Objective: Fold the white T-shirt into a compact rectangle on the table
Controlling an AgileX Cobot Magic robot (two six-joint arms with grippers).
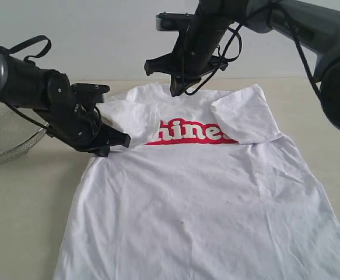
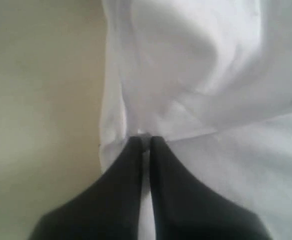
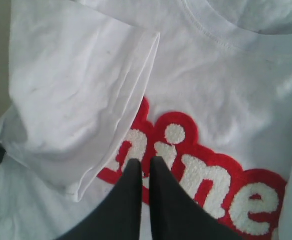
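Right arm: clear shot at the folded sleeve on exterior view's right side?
Likely yes. That sleeve lies exposed atop the white T-shirt, nothing over it; the right gripper hangs shut near the collar.

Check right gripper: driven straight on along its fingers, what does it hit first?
Probably the red lettering on the white T-shirt: the right gripper, shut, points at it just beside the folded sleeve's hem. It is well above the cloth.
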